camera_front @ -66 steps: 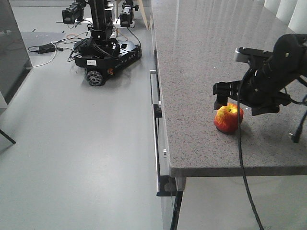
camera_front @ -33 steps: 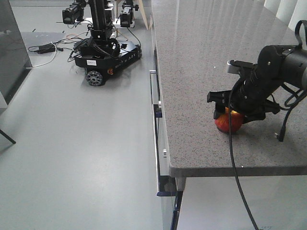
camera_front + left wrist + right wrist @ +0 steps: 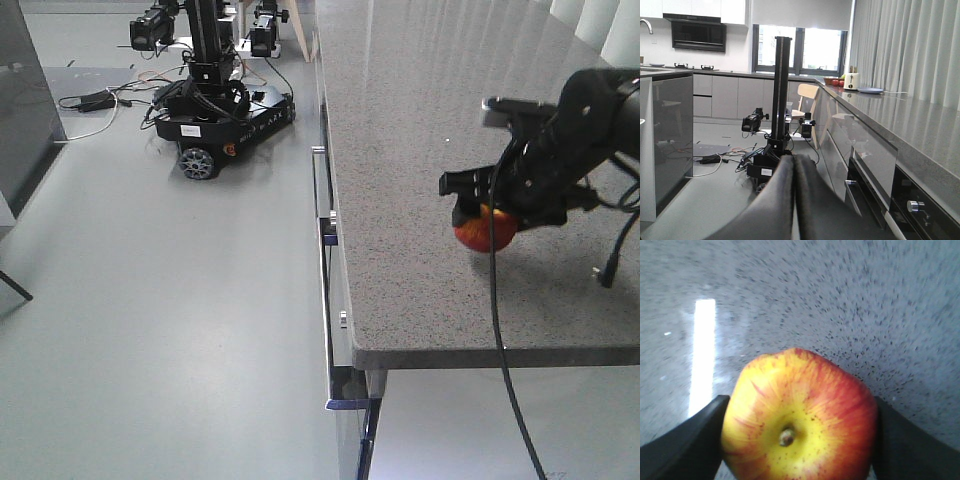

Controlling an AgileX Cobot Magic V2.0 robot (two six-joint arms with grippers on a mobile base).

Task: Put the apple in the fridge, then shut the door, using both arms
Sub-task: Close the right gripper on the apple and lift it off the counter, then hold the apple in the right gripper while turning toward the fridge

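Apple first: the apple is between my right jaws, and they are clamped on it. In my right wrist view the apple is very close. It is yellow round the stem and red at the sides. One black finger presses on one side of it and the other presses on the far side. The speckled grey bench is blurry under it. From the front view the apple is over the bench, near the front edge, and well in from the side edge with the drawer handles. I cannot tell if the apple touches the bench top or hangs just above it. My right arm reaches in over the bench from the side away from the floor. A black cable hangs from it down past the bench's front edge. My left jaws are together with nothing in them. Their two dark fingers touch each other, off the bench, and they point along the bench's long drawer side. Past them, a robot on wheels stands on the floor beside the bench. A pale chair stands just behind it. Far down the bench top are a toaster and a plate.
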